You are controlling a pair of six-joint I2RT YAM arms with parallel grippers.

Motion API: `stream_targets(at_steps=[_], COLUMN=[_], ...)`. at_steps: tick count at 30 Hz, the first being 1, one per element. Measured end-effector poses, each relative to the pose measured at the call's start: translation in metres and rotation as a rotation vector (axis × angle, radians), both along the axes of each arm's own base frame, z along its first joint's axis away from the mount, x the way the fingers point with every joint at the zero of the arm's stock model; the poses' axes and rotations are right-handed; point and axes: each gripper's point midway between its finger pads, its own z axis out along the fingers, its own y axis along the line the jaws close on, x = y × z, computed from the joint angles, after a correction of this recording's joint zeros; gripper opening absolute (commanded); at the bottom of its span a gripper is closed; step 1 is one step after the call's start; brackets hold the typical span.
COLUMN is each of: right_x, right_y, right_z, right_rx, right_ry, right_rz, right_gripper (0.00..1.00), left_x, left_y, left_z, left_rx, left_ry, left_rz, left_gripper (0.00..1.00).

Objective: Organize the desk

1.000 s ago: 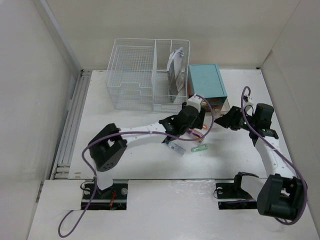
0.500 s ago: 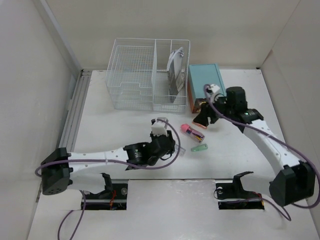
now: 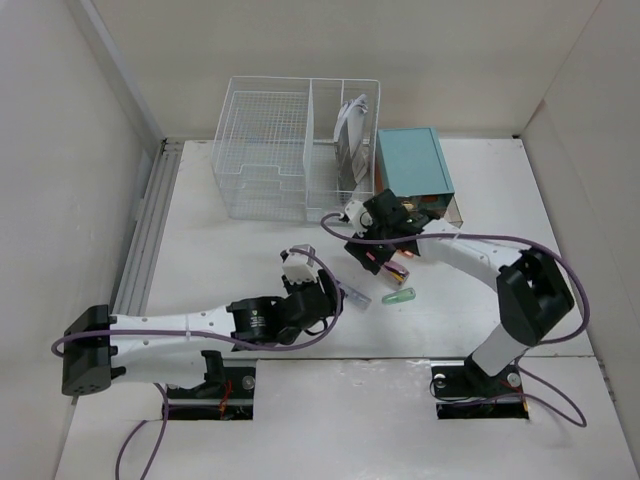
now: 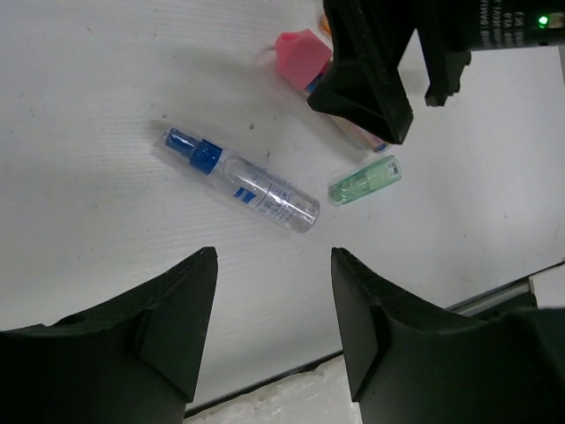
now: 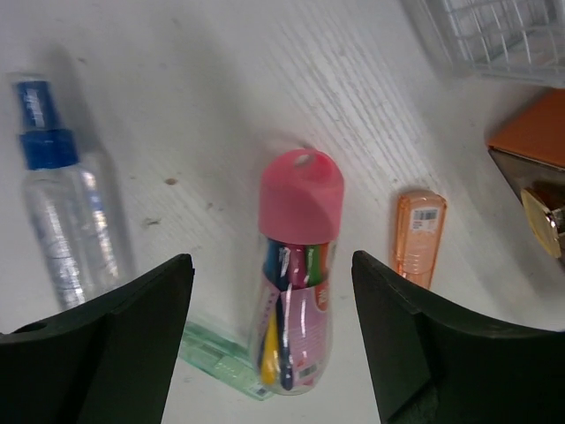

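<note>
Swinging left from the teal drawer box point(image 3: 412, 165), the right tool point(image 3: 378, 252) now hangs over the pink-capped pen tube point(image 5: 296, 265). Its fingers are spread wide either side of the tube w/o touching it, per the wrist view. The left tool point(image 4: 274, 327) has drawn back a little toward the near edge. It is part open and holds nothing, looking down on the spray bottle point(image 4: 243, 181) and a green case point(image 4: 365, 179).

The split looks deliberate: one arm per item, w/ the left arm kept high and back so the two don't clash over the cluster. All the loose items lie around the middle of the table point(image 3: 220, 250), the white surface filling the view btwn pale side panels.

An orange case point(image 5: 419, 237) lies just beside the tube. The green case's end sits under or against the tube's base; can't tell which. Finger room looks tight on both flanks. Open room lies to the left. The wire basket point(image 3: 290, 150) and the box close off the far side, and the near edge runs just behind the left tool.
</note>
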Motion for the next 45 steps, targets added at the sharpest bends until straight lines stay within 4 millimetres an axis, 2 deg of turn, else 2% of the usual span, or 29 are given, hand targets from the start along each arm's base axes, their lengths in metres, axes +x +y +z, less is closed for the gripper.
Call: stream_targets(at_steps=[5, 10, 12, 13, 14, 16, 17, 20, 22, 25, 29, 31, 33, 36, 38, 41, 43, 45], right_x=[0.009, 0.011, 0.008, 0.007, 0.007, 0.008, 0.009, 0.009, 0.007, 0.004, -0.002, -0.006, -0.005, 0.008, 0.021, 0.05, 0.067, 0.081], right_y=[-0.014, -0.017, -0.019, -0.019, -0.019, -0.018, -0.017, -0.015, -0.014, -0.012, -0.007, -0.003, 0.002, 0.005, -0.001, -0.034, -0.064, -0.092], right_z=[-0.02, -0.038, -0.043, -0.045, -0.046, -0.048, -0.048, -0.048, -0.047, -0.047, -0.041, -0.028, -0.003, 0.049, 0.086, 0.14, 0.165, 0.181], right_rx=[-0.101, -0.16, -0.177, -0.184, -0.19, -0.197, -0.199, -0.195, -0.193, -0.183, -0.148, -0.11, -0.049, 0.063, 0.137, 0.214, 0.229, 0.239], right_ry=[0.0, 0.03, 0.051, 0.06, 0.066, 0.074, 0.075, 0.081, 0.089, 0.102, 0.122, 0.113, 0.079, -0.017, -0.096, -0.244, -0.333, -0.398], right_rz=[-0.023, -0.002, 0.011, 0.018, 0.023, 0.037, 0.04, 0.054, 0.067, 0.082, 0.11, 0.124, 0.135, 0.128, 0.099, -0.012, -0.111, -0.203], right_gripper=[0.78, 0.78, 0.74, 0.72, 0.64, 0.57, 0.49, 0.36, 0.24, 0.19, 0.19, 0.19, 0.19, 0.19, 0.19, 0.19, 0.19, 0.18], left_x=[-0.007, -0.01, -0.01, -0.01, -0.011, -0.011, -0.011, -0.013, -0.013, -0.015, -0.017, -0.017, -0.017, -0.017, -0.017, -0.017, -0.017, -0.018], left_y=[0.004, 0.009, 0.009, 0.01, 0.009, 0.01, 0.01, 0.01, 0.01, 0.011, 0.013, 0.014, 0.014, 0.014, 0.014, 0.014, 0.013, 0.012], left_z=[-0.007, -0.011, -0.011, -0.011, -0.011, -0.011, -0.011, -0.011, -0.01, -0.008, -0.012, -0.013, -0.013, -0.013, -0.014, -0.015, -0.017, -0.02], left_rx=[-0.007, -0.011, -0.018, -0.02, -0.02, -0.022, -0.024, -0.028, -0.033, -0.041, -0.035, -0.028, -0.028, -0.027, -0.025, -0.022, -0.015, -0.006], left_ry=[0.013, 0.02, 0.021, 0.022, 0.022, 0.023, 0.024, 0.027, 0.028, 0.029, 0.033, 0.034, 0.035, 0.035, 0.035, 0.035, 0.037, 0.038], left_rz=[-0.003, -0.001, 0.002, 0.003, 0.003, 0.003, 0.004, 0.001, 0.002, 0.001, -0.003, -0.002, -0.002, -0.002, -0.002, -0.001, -0.002, -0.006], left_gripper=[0.53, 0.53, 0.53, 0.53, 0.53, 0.53, 0.53, 0.53, 0.53, 0.53, 0.53, 0.53, 0.53, 0.53, 0.54, 0.54, 0.54, 0.54])
